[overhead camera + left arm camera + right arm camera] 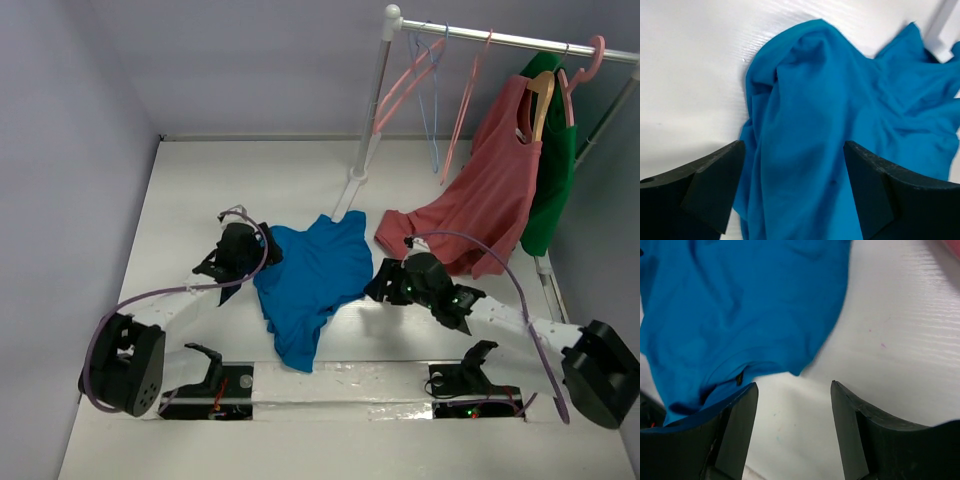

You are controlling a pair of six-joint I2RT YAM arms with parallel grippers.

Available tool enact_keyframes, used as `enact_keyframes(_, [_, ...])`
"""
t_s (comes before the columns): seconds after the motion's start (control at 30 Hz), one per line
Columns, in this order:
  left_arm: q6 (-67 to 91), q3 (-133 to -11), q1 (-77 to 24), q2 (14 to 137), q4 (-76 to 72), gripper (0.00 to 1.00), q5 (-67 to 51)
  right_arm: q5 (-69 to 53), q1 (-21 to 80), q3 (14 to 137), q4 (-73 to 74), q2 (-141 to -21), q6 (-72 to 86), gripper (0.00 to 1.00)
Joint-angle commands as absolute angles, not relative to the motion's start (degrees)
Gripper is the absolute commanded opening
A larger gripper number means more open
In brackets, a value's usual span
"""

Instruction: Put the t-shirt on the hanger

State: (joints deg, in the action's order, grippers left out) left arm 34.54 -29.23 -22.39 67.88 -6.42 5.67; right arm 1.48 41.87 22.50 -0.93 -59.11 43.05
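Observation:
The bright blue t-shirt lies crumpled on the white table between my two arms. My left gripper hovers at its left edge, open. In the left wrist view the t-shirt fills the space under and between the spread fingers of the left gripper, with no fabric pinched. My right gripper sits just off the shirt's right edge. In its wrist view the right gripper is open over bare table, and the t-shirt reaches its left finger. A thin pink hanger hangs on the rail.
A white rack pole stands behind the shirt on a foot. On its rail hang a pale blue hanger, another pink hanger, a salmon-red top on a wooden hanger, and a dark green garment. The red top's hem rests on the table.

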Motion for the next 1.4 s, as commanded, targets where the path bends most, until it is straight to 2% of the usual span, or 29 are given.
enact_keyframes(0.0, [33.4,-28.0,-22.3,70.5,-12.8,0.76,6.2,6.3,43.2,23.0,-10.9,-64.6,45.5,0.65])
enact_keyframes(0.07, [33.4,-27.9,-22.3,72.8,-15.2,0.72,4.5,7.7,44.1,23.1,-14.4,-67.1,46.3,0.62])
enact_keyframes(0.1, [33.4,-28.3,-22.3,72.9,-16.7,0.64,4.2,8.7,44.1,23.5,-15.4,-69.8,47.0,0.61])
enact_keyframes(0.17, [34.0,-28.7,-22.3,76.1,-18.2,0.50,3.7,9.8,44.6,23.9,-17.9,-72.5,47.5,0.51])
enact_keyframes(0.2, [34.3,-28.5,-22.3,76.6,-20.3,0.37,3.4,10.2,44.6,24.5,-18.8,-73.9,47.5,0.48])
enact_keyframes(0.27, [34.8,-28.4,-22.3,77.3,-21.9,0.21,2.7,10.5,44.6,25.5,-20.8,-77.7,47.4,0.39])
enact_keyframes(0.3, [35.3,-28.0,-22.3,77.4,-24.0,0.07,2.3,10.8,44.6,26.0,-21.5,-78.7,47.0,0.32])
enact_keyframes(0.33, [35.3,-28.0,-22.3,77.3,-24.7,0.00,1.5,10.7,44.6,27.2,-22.8,-79.4,46.6,0.10])
enact_keyframes(0.37, [35.5,-28.1,-22.3,76.6,-24.5,0.00,1.8,10.9,44.6,28.1,-22.9,-80.2,46.1,0.03])
enact_keyframes(0.4, [35.9,-28.6,-22.3,75.8,-23.0,0.00,2.5,11.2,45.4,29.1,-22.7,-80.3,44.4,0.00])
enact_keyframes(0.63, [35.1,-31.2,-22.3,56.4,-7.1,0.00,16.2,15.3,48.9,39.7,-17.8,-75.9,33.7,0.00])
enact_keyframes(0.8, [35.3,-32.1,-22.3,40.4,3.1,0.00,20.2,18.6,48.9,47.1,-14.8,-75.4,26.6,0.00])
enact_keyframes(0.87, [35.9,-32.3,-22.3,37.5,4.7,0.00,20.5,19.4,48.9,50.2,-12.5,-74.7,25.0,0.00])
enact_keyframes(1.13, [34.0,-41.0,-22.3,30.0,13.3,0.00,25.0,14.9,48.9,49.8,-9.5,-64.8,21.5,0.00])
enact_keyframes(1.27, [35.5,-40.3,-22.3,29.7,14.5,0.00,20.8,15.4,48.9,53.0,-6.3,-69.6,20.4,0.00])
enact_keyframes(1.37, [39.3,-32.8,-22.3,29.9,10.4,0.00,16.0,15.6,48.3,56.1,-4.0,-75.6,21.7,0.00])
